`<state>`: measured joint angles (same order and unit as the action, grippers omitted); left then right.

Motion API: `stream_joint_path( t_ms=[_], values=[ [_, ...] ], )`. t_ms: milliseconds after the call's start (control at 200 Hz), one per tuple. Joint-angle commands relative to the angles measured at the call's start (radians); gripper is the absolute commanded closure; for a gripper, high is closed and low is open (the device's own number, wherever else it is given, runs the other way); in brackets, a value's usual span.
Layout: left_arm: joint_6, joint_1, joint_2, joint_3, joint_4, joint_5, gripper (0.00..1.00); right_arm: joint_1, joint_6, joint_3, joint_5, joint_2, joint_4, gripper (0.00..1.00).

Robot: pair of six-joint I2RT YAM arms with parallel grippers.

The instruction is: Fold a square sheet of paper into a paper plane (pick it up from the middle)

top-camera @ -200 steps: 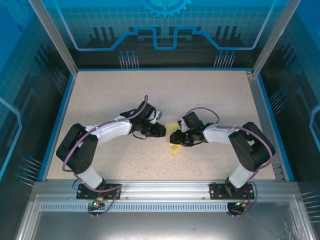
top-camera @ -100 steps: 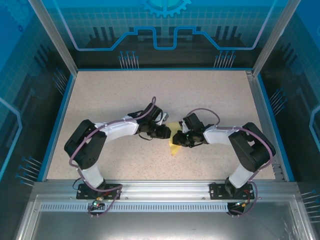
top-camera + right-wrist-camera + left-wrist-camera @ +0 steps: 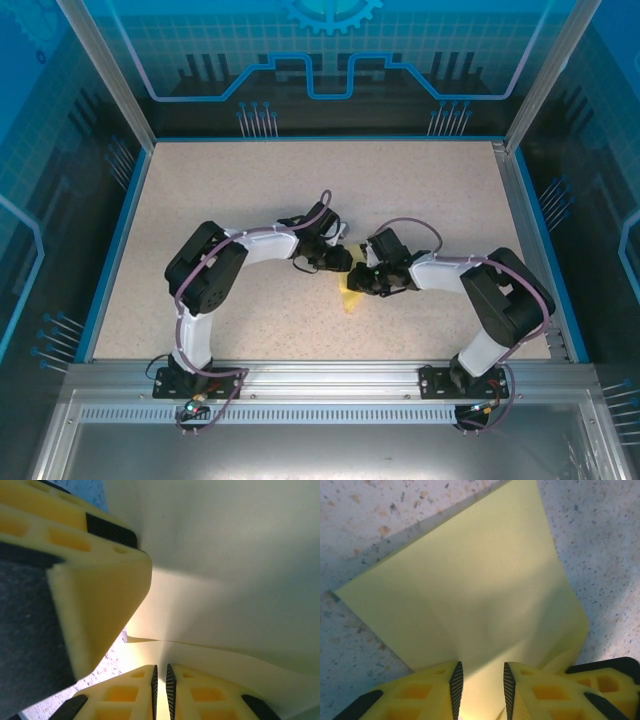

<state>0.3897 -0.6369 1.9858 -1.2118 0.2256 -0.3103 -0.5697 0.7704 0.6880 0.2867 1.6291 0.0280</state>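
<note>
My right gripper (image 3: 161, 680) was nearly closed on the thin yellow sheet of paper (image 3: 485, 580). My left gripper (image 3: 480, 680) stood narrowly apart, the sheet running between its jaws. It looked light, floppy and easily creased, best nipped mid-sheet.

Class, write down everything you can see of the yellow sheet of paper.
The square sheet of paper is thin, pale yellow and matte, bowed rather than flat, one side curling up off the speckled table. It lies near the table's middle. The right gripper appears nearly closed on one edge; the left gripper straddles another, jaws apart.
</note>
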Motion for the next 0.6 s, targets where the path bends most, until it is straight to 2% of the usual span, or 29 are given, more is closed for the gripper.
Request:
stream_joint_path(
  t_ms=[0,595],
  values=[
    [-0.041,-0.001,0.029,-0.028,0.031,0.019,0.68,-0.002,0.010,-0.033,-0.056,-0.007,0.097,0.83],
    [-0.067,-0.001,0.048,-0.014,0.060,0.028,0.69,-0.004,0.018,-0.032,-0.122,-0.044,0.124,0.83]
  ],
)
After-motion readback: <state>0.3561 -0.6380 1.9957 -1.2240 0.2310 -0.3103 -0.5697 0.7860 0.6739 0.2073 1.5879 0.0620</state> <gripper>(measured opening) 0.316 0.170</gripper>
